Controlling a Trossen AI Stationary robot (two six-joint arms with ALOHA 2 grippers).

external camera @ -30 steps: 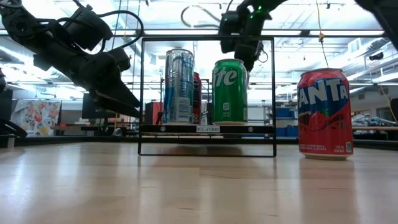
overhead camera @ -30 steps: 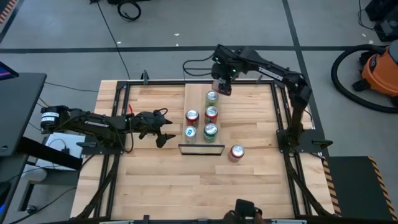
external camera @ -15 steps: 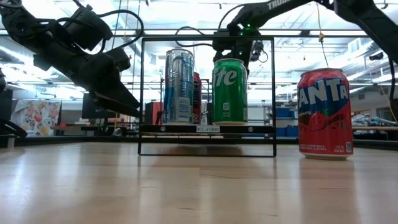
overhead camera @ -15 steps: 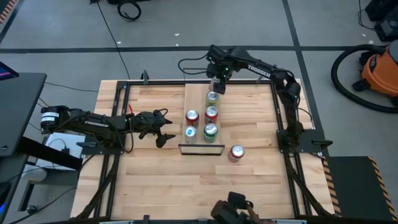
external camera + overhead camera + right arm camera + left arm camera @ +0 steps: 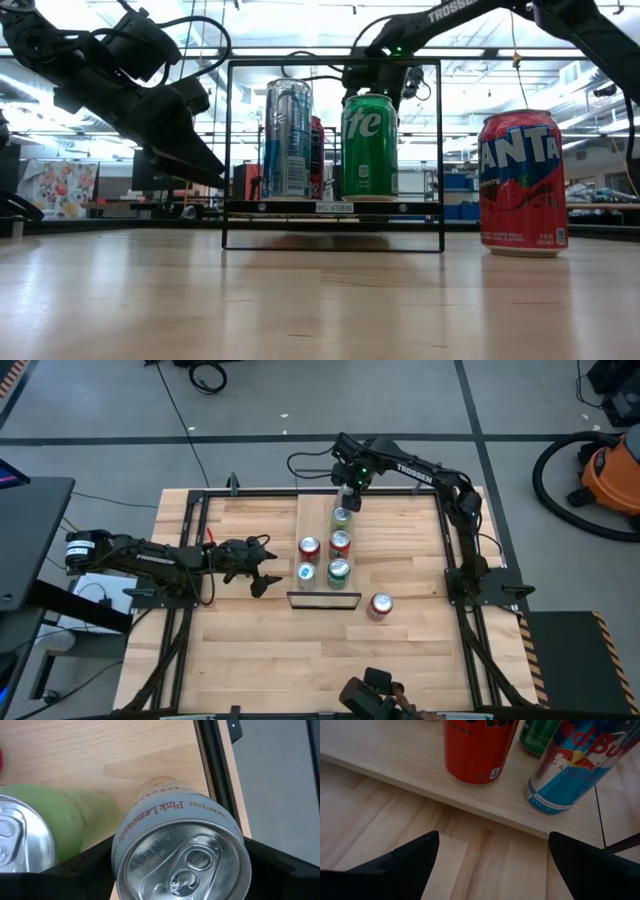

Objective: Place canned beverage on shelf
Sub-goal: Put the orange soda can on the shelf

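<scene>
Right gripper (image 5: 346, 497) lowered around cylindrical metal can (image 5: 341, 516).

The slatted wooden tabletop (image 5: 250, 630) carries the shelf (image 5: 315, 510), a narrow light-wood board. Six cans stand upright on the shelf, among them a green can (image 5: 369, 147) and a blue-and-silver can (image 5: 288, 138). Beside the shelf, a red Fanta can (image 5: 522, 181) stands directly on the tabletop.

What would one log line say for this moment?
right gripper: around pink lemonade can at far end of shelf | left gripper: open, waiting left of shelf | Fanta can: off shelf
</scene>
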